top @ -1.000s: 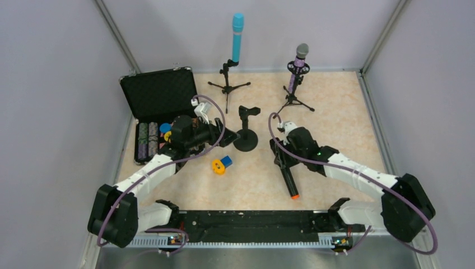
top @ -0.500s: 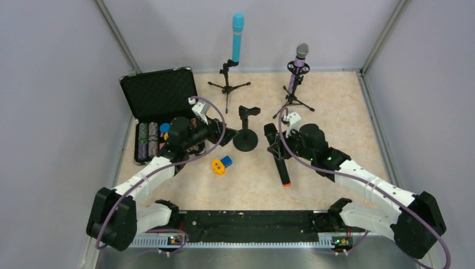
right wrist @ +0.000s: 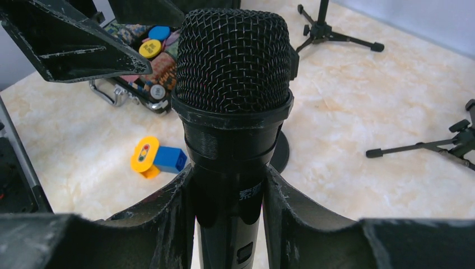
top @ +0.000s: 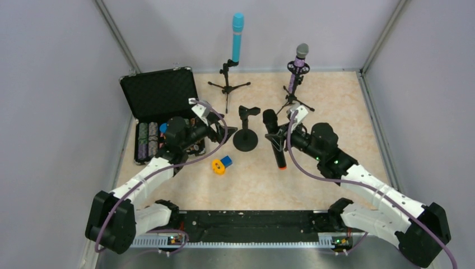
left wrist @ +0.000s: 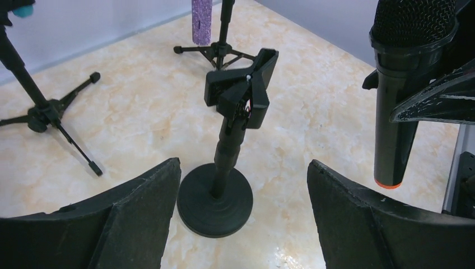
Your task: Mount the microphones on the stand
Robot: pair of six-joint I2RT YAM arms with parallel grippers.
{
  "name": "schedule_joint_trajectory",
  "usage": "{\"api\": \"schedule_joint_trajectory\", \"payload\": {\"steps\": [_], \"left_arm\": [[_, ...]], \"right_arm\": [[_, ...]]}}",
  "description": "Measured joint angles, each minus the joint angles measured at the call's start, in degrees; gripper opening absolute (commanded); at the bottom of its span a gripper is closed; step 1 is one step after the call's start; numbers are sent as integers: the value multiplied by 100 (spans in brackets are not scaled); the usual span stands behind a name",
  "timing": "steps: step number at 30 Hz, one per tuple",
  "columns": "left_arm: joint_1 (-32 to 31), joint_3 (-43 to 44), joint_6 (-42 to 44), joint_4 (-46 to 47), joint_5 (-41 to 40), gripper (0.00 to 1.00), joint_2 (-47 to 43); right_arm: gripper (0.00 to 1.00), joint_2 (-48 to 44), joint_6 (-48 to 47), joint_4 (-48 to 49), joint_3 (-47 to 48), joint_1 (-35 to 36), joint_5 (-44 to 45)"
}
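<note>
On the desk (top: pixel 347 117), the light-blue microphone (top: pixel 237 39) and the purple microphone (top: pixel 298 64) are mounted at 12 and 1 o'clock. The round-base stand (top: pixel 246 135) waits mid-desk, its clip empty. At its 3 o'clock the black microphone (top: pixel 274 140) stands grille-up, the right tool (right wrist: pixel 229 218) clamped on its barrel. It looks rigid, smooth and top-heavy, so a barrel grip below the mesh suits it. The left tool (left wrist: pixel 242 168) gapes wide, empty, at 9 o'clock.

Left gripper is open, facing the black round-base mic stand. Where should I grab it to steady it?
Take the black round-base stand by its thin upright post, below its spring clip, coming straight in from the side the left gripper now faces. The post is narrow and vertical, so it should fit between the open jaws, and the clip stays free.
</note>
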Motion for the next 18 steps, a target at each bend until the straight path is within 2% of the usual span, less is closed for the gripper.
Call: {"api": "schedule_joint_trajectory", "payload": {"steps": [10,18], "left_arm": [[0,284,420,-39,258,88,0],[0,282,619,-22,632,88,0]], "right_arm": [[0,190,199,470,280,0,13],[0,645,750,654,717,-378,-990]]}}
